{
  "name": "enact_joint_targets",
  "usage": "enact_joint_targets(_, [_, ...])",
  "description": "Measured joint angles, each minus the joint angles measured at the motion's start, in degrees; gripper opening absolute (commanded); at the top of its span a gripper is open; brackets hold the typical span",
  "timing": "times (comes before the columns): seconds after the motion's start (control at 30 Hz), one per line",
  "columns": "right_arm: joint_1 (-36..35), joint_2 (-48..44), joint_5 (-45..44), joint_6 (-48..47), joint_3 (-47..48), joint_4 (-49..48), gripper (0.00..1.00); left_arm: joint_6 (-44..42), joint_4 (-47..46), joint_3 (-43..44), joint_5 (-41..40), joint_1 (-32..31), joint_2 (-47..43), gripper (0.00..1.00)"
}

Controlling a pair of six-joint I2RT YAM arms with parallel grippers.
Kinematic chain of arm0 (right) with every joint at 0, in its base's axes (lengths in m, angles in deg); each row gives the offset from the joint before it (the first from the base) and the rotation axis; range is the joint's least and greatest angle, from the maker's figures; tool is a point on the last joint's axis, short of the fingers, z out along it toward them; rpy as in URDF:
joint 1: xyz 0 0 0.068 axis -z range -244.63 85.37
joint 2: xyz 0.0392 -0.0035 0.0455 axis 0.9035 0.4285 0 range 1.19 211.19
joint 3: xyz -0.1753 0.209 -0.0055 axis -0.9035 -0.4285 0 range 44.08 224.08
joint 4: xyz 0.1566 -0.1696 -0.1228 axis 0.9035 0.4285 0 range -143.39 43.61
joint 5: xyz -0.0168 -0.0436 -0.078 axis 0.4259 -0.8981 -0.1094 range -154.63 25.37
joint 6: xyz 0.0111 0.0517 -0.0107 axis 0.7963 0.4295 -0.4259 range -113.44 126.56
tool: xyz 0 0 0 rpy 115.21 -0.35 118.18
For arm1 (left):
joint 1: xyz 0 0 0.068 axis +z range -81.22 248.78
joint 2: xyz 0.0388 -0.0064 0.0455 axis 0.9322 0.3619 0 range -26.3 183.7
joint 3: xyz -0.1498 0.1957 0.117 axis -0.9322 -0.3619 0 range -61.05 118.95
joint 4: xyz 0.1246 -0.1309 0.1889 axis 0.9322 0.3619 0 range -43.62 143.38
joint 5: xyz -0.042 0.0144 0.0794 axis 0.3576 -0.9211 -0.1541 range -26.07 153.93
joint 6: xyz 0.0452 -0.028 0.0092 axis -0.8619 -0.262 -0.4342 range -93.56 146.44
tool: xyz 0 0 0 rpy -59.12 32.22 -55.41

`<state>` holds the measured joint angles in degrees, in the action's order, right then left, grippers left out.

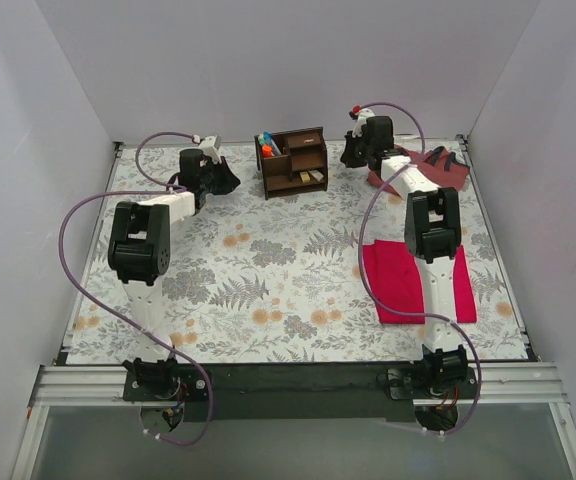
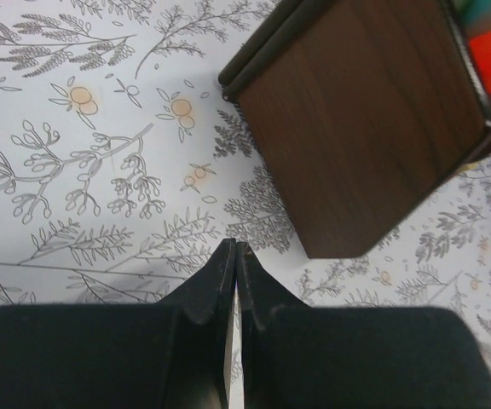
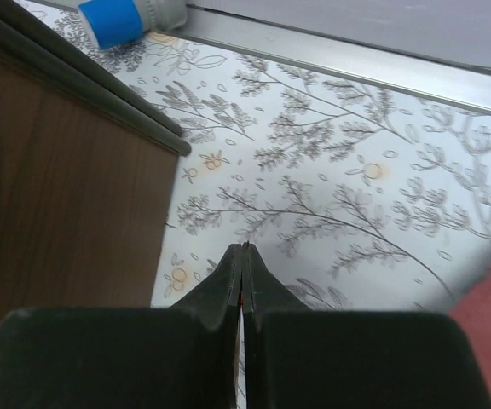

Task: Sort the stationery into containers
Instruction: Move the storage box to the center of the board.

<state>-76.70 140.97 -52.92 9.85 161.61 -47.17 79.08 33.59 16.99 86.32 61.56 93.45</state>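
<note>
Left pincer (image 2: 234, 249): fingers pressed together, nothing held; just off the organiser's (image 2: 356, 111) left wall, toward the far-left corner.
Right pincer (image 3: 244, 250): closed and empty too, flanking the organiser's right wall by the far edge.
Organiser: mid far edge of the worktop (image 1: 268, 290), open front facing the arms, probably for easy reach.
Pens (image 1: 268, 145): upright in its top-left compartment.
Erasers (image 1: 313, 177): on a lower shelf.
Blue-capped piece (image 3: 130, 15): beyond the organiser's rim; inside or outside, cannot tell.
Stage: sorting looks nearly finished.

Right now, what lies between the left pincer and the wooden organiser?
Nothing: only bare floral table cover separates the left pincer from the wooden organiser, clearest in the left wrist view.
</note>
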Motion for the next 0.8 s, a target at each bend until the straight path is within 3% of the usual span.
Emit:
enact_joint_targets(0.47, [-4.7,8.8,4.1,7.5,6.4,-7.0,0.01,-4.5,-6.0,12.8,-3.7,-2.8,13.6,0.0])
enact_joint_targets(0.8, [-6.5,9.5,5.3,11.1,6.4,-8.8,0.01,-5.3,-6.3,9.9,-5.6,-3.1,12.5,0.0])
